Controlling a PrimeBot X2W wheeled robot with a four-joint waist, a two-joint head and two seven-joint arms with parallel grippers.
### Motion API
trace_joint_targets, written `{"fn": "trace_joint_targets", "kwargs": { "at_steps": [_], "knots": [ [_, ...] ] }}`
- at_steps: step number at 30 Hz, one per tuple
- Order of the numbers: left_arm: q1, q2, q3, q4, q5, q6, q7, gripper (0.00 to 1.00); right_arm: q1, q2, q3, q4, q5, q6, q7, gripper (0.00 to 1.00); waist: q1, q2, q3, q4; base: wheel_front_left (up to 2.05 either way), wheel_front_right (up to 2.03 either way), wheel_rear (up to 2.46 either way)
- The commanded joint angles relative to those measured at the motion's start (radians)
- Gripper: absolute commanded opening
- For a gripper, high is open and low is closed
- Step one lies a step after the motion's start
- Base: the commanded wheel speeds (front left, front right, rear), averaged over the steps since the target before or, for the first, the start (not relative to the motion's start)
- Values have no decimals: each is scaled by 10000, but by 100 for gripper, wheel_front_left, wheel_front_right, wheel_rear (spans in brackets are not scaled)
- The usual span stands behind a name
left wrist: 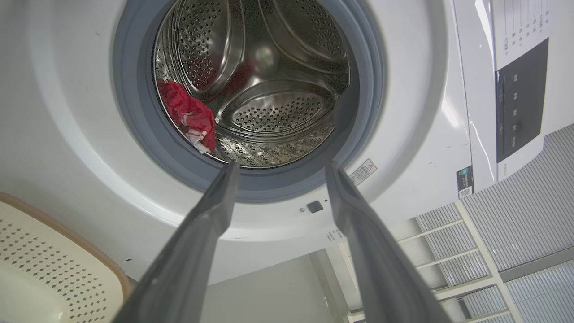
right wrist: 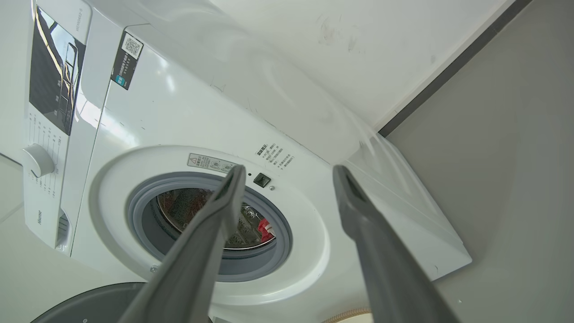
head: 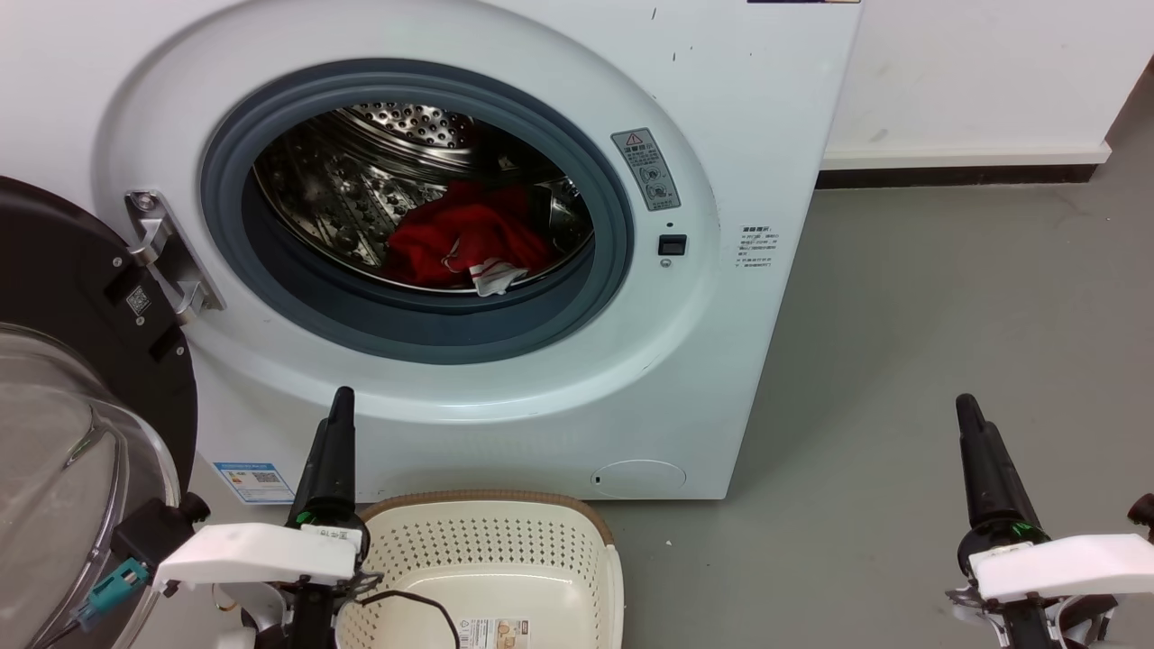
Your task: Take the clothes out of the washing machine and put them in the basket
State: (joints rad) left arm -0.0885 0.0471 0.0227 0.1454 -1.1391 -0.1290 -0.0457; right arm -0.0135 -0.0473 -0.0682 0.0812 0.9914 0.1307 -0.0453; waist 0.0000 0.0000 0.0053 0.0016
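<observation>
Right of the porthole on the washing machine (head: 766, 108), a grey warning sticker (head: 645, 169) shows a red triangle with an exclamation mark. Its print is too small to read, as are the Chinese lines on the white sticker (head: 755, 248) further right. A blue-bordered label (head: 255, 482) sits lower left, unreadable. The door (head: 90, 270) bears a QR code (head: 137, 299). The basket (head: 487, 541) floor carries a paper label (head: 493, 634), illegible. In the right wrist view, a QR-code sticker (right wrist: 127, 60) stands upper left.

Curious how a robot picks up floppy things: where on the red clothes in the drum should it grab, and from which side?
Probably the white-trimmed edge of the clothes: it lies bunched nearest the porthole, the rest slumped deeper in the drum. Come straight in from the front with the open left claw, which faces it.
</observation>
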Motion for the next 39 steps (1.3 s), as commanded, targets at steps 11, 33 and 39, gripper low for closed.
{"fn": "trace_joint_targets", "kwargs": {
  "at_steps": [11,33,39],
  "knots": [
    [-292,31,-143,-290,2480,-22,-427,100,138,-44,-37,-276,-2225,1,-342,100,0,0,8,-16,0,0,0],
    [-242,39,-296,-180,6746,139,-1171,100,461,-45,-54,-502,-5807,1,-624,100,0,0,21,8,0,0,0],
    [-270,42,-331,-130,7458,221,-1311,100,498,-46,-49,-516,-6435,1,-689,100,0,0,47,13,0,0,0]
  ]
}}
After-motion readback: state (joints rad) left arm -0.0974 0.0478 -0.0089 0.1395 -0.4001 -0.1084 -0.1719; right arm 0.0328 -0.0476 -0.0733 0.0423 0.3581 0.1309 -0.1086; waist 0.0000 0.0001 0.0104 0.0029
